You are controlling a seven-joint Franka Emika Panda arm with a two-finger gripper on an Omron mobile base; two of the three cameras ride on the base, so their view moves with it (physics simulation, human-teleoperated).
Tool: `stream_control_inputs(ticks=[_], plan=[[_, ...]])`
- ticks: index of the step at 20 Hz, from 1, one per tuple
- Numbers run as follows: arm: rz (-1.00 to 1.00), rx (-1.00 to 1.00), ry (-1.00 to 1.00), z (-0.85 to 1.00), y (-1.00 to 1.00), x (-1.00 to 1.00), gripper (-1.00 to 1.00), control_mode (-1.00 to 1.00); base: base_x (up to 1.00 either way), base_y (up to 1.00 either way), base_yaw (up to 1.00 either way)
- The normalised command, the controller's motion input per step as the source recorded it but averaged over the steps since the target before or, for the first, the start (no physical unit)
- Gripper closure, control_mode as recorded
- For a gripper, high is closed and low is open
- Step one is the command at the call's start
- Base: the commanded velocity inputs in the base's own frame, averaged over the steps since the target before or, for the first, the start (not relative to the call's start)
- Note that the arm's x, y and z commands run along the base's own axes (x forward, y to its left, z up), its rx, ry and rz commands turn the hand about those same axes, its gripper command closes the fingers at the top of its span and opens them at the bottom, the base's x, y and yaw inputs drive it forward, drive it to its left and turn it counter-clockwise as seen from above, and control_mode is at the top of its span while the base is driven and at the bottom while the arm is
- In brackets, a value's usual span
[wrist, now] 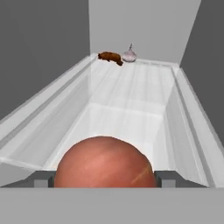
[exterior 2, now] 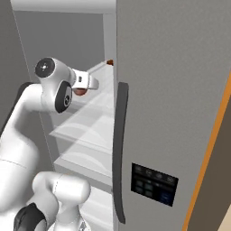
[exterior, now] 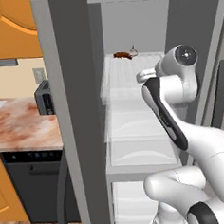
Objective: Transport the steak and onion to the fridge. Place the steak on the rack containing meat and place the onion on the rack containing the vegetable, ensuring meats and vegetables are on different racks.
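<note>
Gripper [wrist: 105, 183] clamped on the onion [wrist: 104, 162] at the front edge of the fridge [exterior: 76, 112] upper rack [wrist: 127, 94] — small brown ginger-like root [wrist: 110, 57] & whitish pointed bulb [wrist: 129, 55] sit at rack's back wall, side by side.

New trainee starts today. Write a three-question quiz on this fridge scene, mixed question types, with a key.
1. True or false: the gripper is shut on the onion.
2. Which two things lie at the back of the top shelf? A) brown ginger-like root and whitish pointed bulb B) steak and bottle C) two onions
3. Fill in: the fridge door stands ____.

Key: 1 true; 2 A; 3 open.
</note>
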Motion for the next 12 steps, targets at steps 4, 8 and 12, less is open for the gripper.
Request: stream_control_inputs(ticks=[4, 8, 12], plan=[[0.02, 0.0, 0.0, -0.36, 0.0, 0.46, 1.0, -1.0, 0.0, 0.0, 0.0], [0.0, 0.0, 0.07, -0.23, 0.0, 0.56, 1.0, -1.0, 0.0, 0.0, 0.0], [0.0, 0.0, 0.08, -0.25, 0.0, 0.54, 1.0, -1.0, 0.0, 0.0, 0.0]])
